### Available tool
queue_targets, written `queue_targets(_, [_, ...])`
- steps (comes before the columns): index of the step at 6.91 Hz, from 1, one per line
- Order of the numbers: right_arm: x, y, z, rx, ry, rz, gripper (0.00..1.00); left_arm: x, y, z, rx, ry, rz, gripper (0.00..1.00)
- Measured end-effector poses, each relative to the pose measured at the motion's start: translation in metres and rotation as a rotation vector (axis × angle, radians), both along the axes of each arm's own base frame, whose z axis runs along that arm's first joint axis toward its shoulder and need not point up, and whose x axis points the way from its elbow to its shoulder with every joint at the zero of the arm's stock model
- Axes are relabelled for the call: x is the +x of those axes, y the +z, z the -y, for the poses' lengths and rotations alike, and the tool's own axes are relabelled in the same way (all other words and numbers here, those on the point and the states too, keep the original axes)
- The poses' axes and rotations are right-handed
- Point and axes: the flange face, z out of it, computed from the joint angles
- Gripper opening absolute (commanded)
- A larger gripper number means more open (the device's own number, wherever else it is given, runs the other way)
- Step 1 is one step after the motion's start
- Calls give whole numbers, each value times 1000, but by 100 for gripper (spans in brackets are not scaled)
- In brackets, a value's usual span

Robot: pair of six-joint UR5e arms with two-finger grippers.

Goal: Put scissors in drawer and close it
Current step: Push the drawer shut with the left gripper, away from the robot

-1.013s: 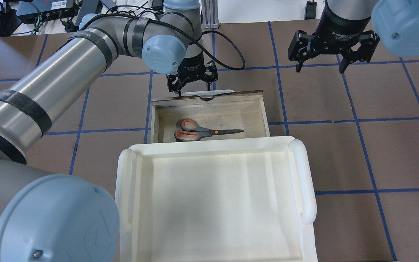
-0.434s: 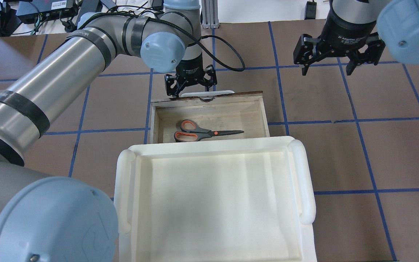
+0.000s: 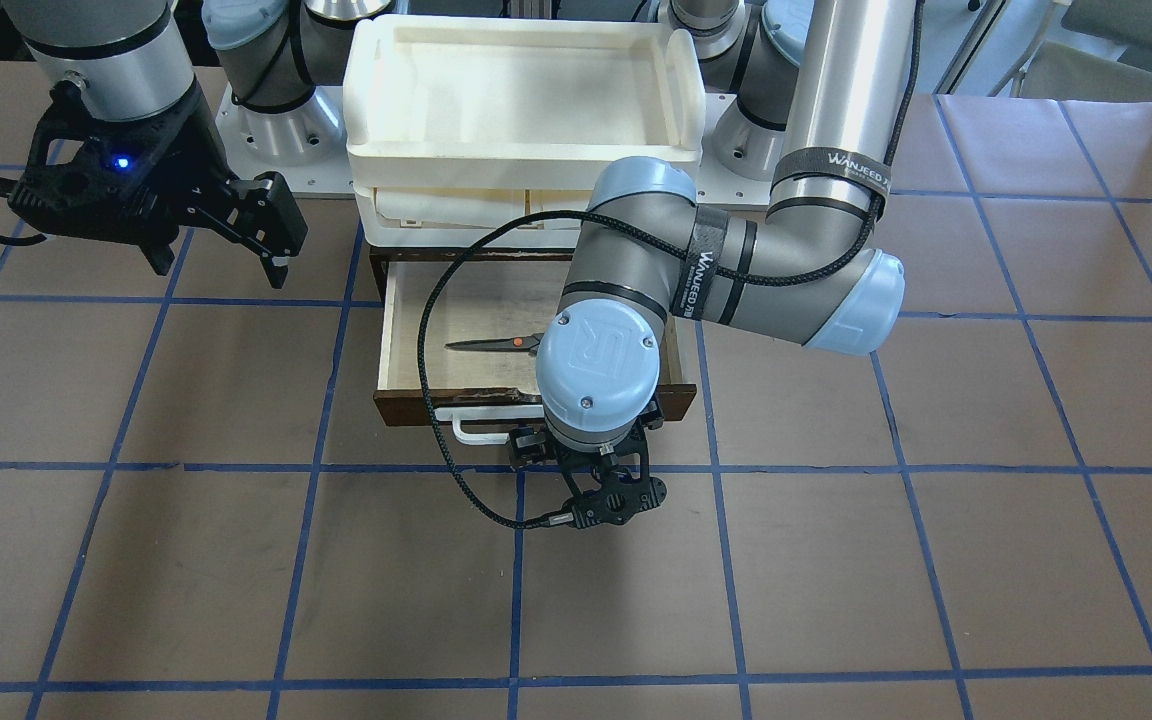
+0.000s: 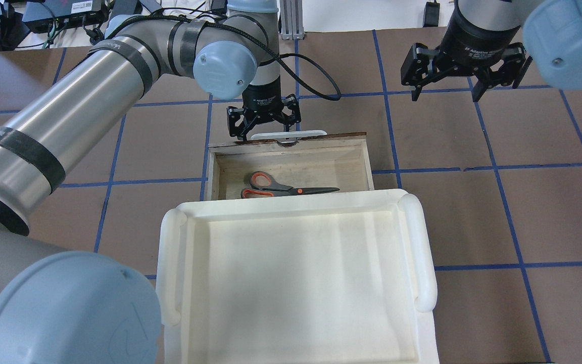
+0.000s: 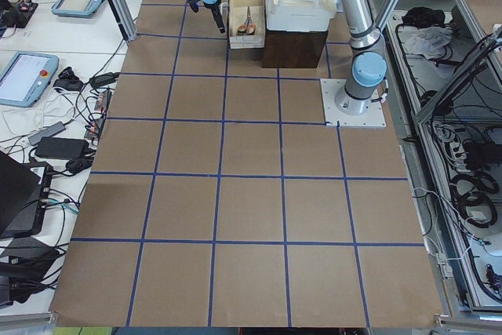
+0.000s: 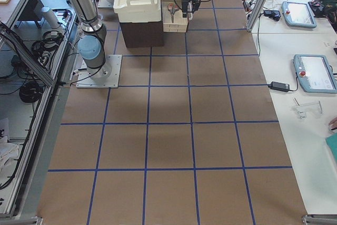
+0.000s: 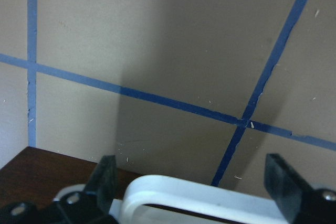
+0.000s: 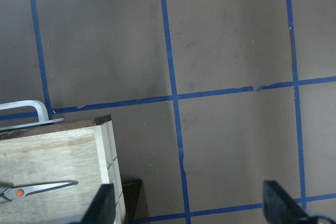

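Nearest the robot stands the cream tray unit (image 4: 291, 198). The drawer (image 4: 321, 156) sticks out from under it toward the far side, partly open. The scissors (image 4: 291, 189) lie flat on the drawer's plywood bottom, close to the unit's edge. Their long axis runs left to right, with the grey-and-orange loops to the left and the blades pointing right. So we take the first half of the task as done, and the closing remains.

Beyond the scissors comes the dark drawer front (image 3: 406, 410) with its white handle (image 4: 291, 134). Just past that, on the far side, is the left gripper (image 4: 264, 126). Its jaws are spread and hold nothing. The left wrist view shows the handle's end between the two fingers (image 7: 102, 182), unclamped, and we cannot tell whether they touch the front. From these jaws the drawer lies straight toward the near side. We judge that a push along that line, across the scissors' length, would slide it home.

Farther off to the right, well apart, the right gripper (image 4: 445, 95) hangs above the surface (image 4: 473, 212), jaws released and empty. The left arm is plainly the closer one to the drawer.
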Motion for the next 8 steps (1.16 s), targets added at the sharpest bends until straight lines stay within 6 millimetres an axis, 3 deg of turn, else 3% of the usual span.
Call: queue_targets(8, [2,-2,1,4,-6,19,100,-1,7,-33,140,8,1,100])
